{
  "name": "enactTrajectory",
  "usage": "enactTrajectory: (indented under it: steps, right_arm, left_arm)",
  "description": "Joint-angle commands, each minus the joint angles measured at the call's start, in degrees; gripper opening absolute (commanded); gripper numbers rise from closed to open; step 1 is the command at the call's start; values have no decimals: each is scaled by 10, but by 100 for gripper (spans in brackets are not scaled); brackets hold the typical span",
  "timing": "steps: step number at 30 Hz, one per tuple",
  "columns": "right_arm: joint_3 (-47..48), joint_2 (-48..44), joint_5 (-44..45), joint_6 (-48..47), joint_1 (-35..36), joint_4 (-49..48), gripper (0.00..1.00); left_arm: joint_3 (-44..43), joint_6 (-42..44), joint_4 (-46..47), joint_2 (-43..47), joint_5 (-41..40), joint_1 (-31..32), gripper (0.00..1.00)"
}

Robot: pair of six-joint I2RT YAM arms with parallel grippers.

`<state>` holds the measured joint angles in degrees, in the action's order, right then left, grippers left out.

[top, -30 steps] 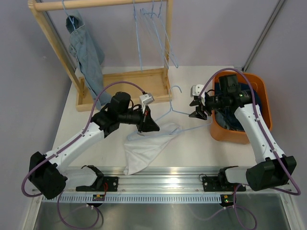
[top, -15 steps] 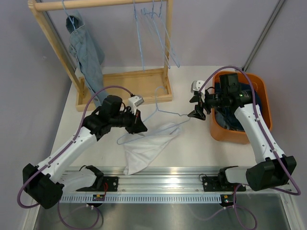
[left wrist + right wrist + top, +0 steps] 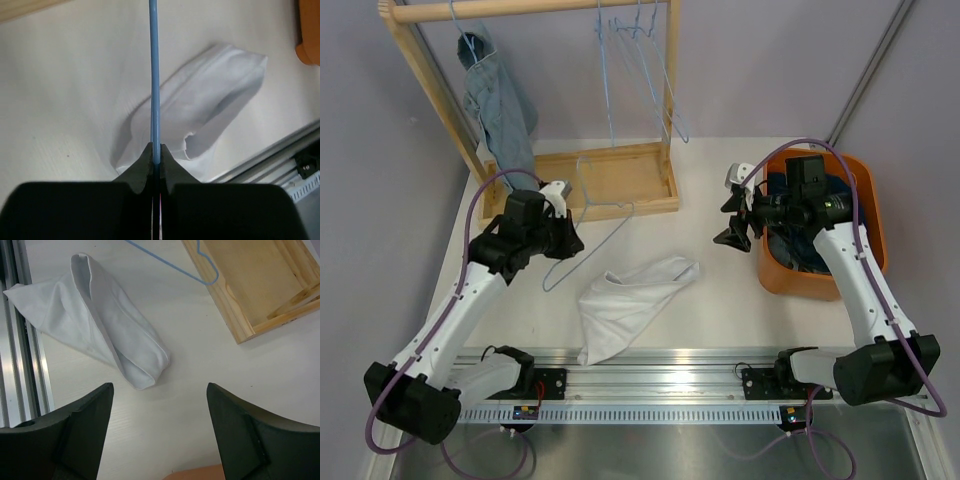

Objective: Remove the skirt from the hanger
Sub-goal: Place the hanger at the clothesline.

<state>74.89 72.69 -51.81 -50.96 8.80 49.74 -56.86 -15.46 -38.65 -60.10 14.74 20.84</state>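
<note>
On the table, pretty much dead centre in front of the two arms, the white skirt [image 3: 632, 300] is lying in a loose crumpled fold, and the blue wire hanger [image 3: 154, 75] isn't in it anymore. So I'd call the main job basically done: skirt and hanger are apart, with a clear gap between them in the overhead view.

The left gripper [image 3: 156, 152] is pinched tight on the hanger wire, holding it off to the left of the skirt, near the wooden base [image 3: 630, 170] of the clothes rack [image 3: 520, 10]. Hard to say from these angles whether the hanger's far tip is resting on the table or hanging just above it. The right gripper [image 3: 159, 387] is spread wide with nothing in it, sitting just beside the orange basket [image 3: 790, 278].

What's left, my guess: do something with the hanger (set it down or hang it back up), and maybe drop the skirt in the basket, though the task line doesn't actually ask for that.

Other stuff around: a denim garment [image 3: 500, 110] hanging at the left end of the rack, a few bare hangers [image 3: 611, 100] on the same bar, and dark clothes already in the basket. Nothing sits on the skirt. The only thing I'd watch is the rack base and those spare hangers if the left arm swings the hanger further back.
</note>
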Motion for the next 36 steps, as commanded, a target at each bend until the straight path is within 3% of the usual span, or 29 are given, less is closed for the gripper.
enactTrajectory:
  steps: [1,7,18,25,30,31,36]
  right_arm:
    - [-10,-20,-8,26,-4,-24,83]
    - [-28,-25,-7,52,-4,-39,84]
    - [-85,-40,-15,41,-2,-33,84]
    - [-139,-31,14,-30,89,13,88]
    - [-162,6,42,-35,149,-2,91]
    - [-161,13,45,-35,154,-7,99]
    - [-143,39,61,-12,179,-44,99]
  left_arm:
    - [-66,-11,9,-4,-90,-8,0]
    - [-159,17,27,-34,-204,-7,0]
    - [-301,91,128,-128,-271,-7,0]
    - [-391,108,180,-186,-295,-8,0]
    - [-426,112,216,-207,-299,-6,0]
    - [-436,113,217,-214,-301,-7,0]
    - [-508,123,220,-281,-306,-9,0]
